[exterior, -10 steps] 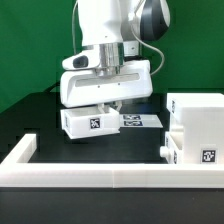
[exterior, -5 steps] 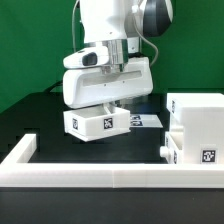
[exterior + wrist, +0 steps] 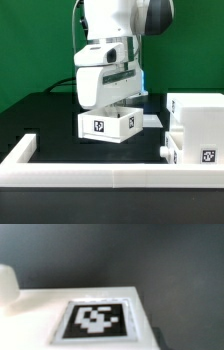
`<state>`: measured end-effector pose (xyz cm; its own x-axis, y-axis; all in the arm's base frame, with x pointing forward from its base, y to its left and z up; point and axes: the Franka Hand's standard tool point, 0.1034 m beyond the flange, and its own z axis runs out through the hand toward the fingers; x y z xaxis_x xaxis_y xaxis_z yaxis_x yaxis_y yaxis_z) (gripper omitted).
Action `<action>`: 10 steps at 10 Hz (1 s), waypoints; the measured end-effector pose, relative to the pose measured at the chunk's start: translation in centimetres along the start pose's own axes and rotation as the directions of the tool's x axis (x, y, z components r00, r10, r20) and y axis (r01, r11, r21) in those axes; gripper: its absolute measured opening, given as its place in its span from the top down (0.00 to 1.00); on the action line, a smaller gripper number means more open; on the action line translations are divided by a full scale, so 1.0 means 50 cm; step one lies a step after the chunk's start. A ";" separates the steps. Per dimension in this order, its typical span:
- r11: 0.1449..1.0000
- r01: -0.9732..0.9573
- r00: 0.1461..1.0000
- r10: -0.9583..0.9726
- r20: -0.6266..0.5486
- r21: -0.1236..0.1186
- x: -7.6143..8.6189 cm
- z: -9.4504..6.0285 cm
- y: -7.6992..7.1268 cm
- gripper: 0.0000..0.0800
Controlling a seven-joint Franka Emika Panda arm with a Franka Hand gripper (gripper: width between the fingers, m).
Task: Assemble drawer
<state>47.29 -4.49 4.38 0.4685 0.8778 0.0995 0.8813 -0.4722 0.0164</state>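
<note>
Nearest the exterior camera, the border wall [image 3: 100, 172] fronts everything; behind it the gripper [image 3: 112, 102] clasps a small drawer box [image 3: 122, 124] (square tag [image 3: 99, 125] facing out), apart from the cube casing [image 3: 196, 112] at that view's right; marker board [image 3: 152, 121] beyond.

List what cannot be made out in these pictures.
Gripper fingertips: exterior view, hidden behind the hand and small box; open or shut unclear.
Casing: exterior view, cut off by the right edge.
Marker board: exterior view, mostly behind the small box.
</note>
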 end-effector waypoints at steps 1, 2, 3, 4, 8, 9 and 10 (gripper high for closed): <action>0.997 0.083 0.997 -0.083 0.002 0.000 -0.003 0.001 0.001 0.95; 0.994 0.110 0.994 -0.110 0.002 0.000 -0.003 0.001 0.000 0.95; 0.982 0.186 0.982 -0.186 0.006 0.000 0.001 0.000 0.002 0.95; 0.981 0.193 0.981 -0.193 0.009 0.015 0.023 -0.004 0.010 0.95; 0.961 0.276 0.961 -0.277 0.024 0.038 0.101 -0.012 0.048 0.95; 0.962 0.271 0.962 -0.272 0.025 0.043 0.095 -0.009 0.045 0.95; 0.962 0.270 0.962 -0.271 0.025 0.044 0.095 -0.008 0.045 0.95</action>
<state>51.47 -1.44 5.28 0.2134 0.9747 0.0666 0.9769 -0.2138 -0.0006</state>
